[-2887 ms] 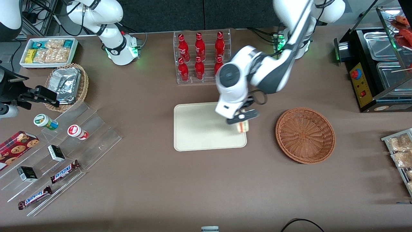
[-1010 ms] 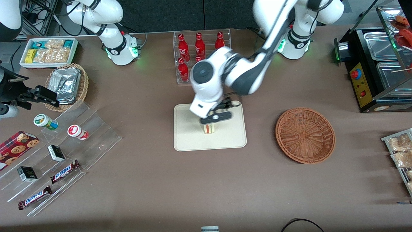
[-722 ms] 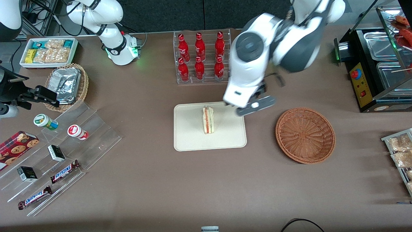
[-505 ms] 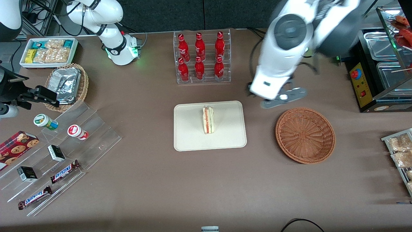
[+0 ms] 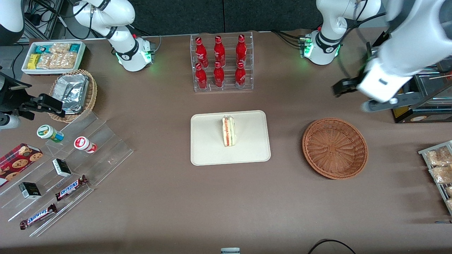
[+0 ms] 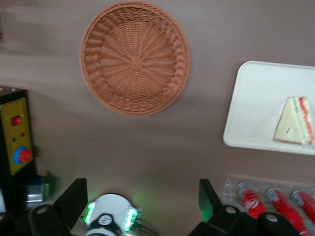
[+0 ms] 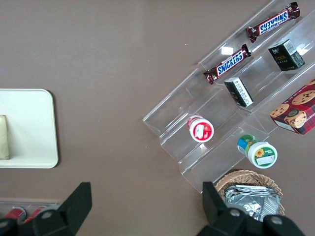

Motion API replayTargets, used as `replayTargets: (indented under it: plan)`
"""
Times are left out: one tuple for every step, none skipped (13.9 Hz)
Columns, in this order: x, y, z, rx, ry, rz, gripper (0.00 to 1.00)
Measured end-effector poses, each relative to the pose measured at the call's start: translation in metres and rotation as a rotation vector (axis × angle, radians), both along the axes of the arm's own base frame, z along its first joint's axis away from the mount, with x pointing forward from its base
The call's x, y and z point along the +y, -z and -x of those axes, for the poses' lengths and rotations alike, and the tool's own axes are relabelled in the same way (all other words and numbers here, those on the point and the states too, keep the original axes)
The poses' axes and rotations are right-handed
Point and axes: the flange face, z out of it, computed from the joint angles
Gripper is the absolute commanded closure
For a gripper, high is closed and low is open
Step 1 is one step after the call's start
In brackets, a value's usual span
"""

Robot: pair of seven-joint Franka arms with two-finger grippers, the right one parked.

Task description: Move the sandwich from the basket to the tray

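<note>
The sandwich [image 5: 228, 131] lies on the tray [image 5: 208, 148], near the middle and slightly toward the bottle rack's edge, with its red and green filling stripe facing up. Nothing touches it. The wrist view confirms it: the sandwich [image 6: 295, 128] rests flat on the tray [image 6: 251, 108], clear of the rim.

The basket [image 5: 334, 148] stands beside the tray, toward the working arm's end of the counter [image 5: 226, 197], and holds nothing; its woven floor shows bare in both views.

Change noted: three seconds ago the gripper carried the sandwich over the tray's edge; after that it was lowering it at the tray's centre. It has since released the item and drawn away. The gripper [image 5: 385, 102] is now high and well apart from the tray, farther from the front camera than the basket and close to the black appliance [image 5: 399, 91] at the working arm's end. The jaws stand apart and hold nothing; the wrist view shows both fingers [image 6: 74, 199] spread with the counter and a white arm's base between them, their tips in full view.

Judgement: the transfer appears complete. The sandwich sits stable, with no overhang. The rack of red bottles [image 5: 219, 63] stands undisturbed. Remaining action is likely only the arm's retreat to rest.
</note>
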Motion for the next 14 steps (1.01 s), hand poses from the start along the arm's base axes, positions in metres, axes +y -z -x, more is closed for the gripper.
replayTargets:
  plan:
    - [0.022,-0.003,0.002,0.001,0.002,0.01,0.0]
    - [0.043,-0.004,0.001,0.001,0.0,0.018,0.0]
    - [0.063,-0.004,0.0,0.002,0.004,0.025,0.0]
    - [0.078,-0.003,-0.001,0.003,0.013,0.023,0.0]
    - [0.086,-0.003,-0.001,0.003,0.024,0.018,0.0]
    - [0.087,-0.002,-0.002,0.002,0.037,0.015,0.0]
    - [0.084,-0.001,-0.003,0.004,0.049,0.013,0.0]
    - [0.081,0.001,-0.003,0.006,0.059,0.014,0.0]
    - [0.08,0.001,-0.003,0.007,0.075,0.017,0.0]
    - [0.08,0.001,-0.003,0.007,0.095,0.022,0.0]
    - [0.081,0.0,-0.003,0.006,0.111,0.025,0.0]
    - [0.081,-0.002,-0.004,0.002,0.121,0.027,0.0]
    - [0.08,-0.005,-0.004,-0.005,0.128,0.028,0.0]
    - [0.079,-0.008,-0.004,-0.012,0.131,0.028,0.0]
